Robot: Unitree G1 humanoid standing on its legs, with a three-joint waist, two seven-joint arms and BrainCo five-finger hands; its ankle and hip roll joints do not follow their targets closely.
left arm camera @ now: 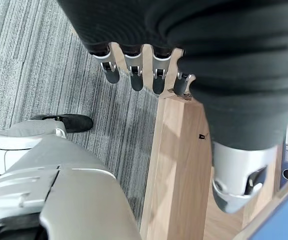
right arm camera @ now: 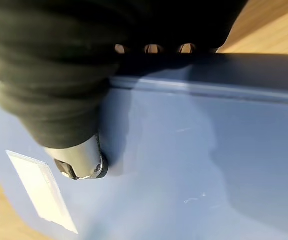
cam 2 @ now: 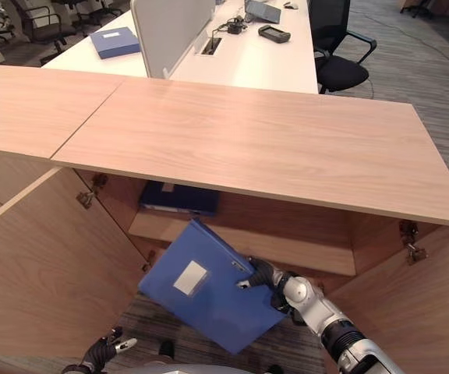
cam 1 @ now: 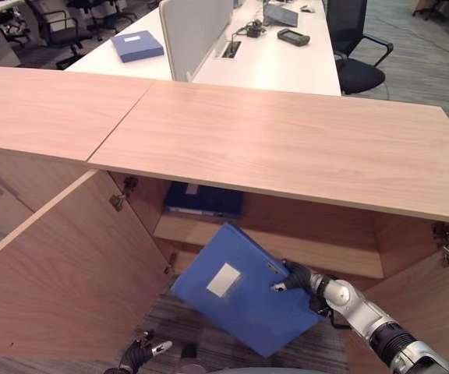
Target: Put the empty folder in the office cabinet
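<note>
Nearest you in the left eye view, your right hand (cam 1: 302, 282) clamps the flat, smooth blue plastic folder (cam 1: 236, 300), tilted before the open light-wood cabinet (cam 1: 287, 148); a second blue folder (cam 1: 203, 200) lies on its shelf, a third (cam 1: 137, 45) on the white desk (cam 1: 279, 62). In the left wrist view, your left hand (left arm camera: 134, 75) hangs relaxed over grey striped carpet (left arm camera: 34, 65).

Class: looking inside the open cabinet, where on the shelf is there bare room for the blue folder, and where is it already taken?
The shelf is bare from the dark blue folder lying at its left end across to the cabinet's right wall. That left end is taken. The right hand grips the tilted blue folder in front of the opening, between the open left door and the right side.
</note>
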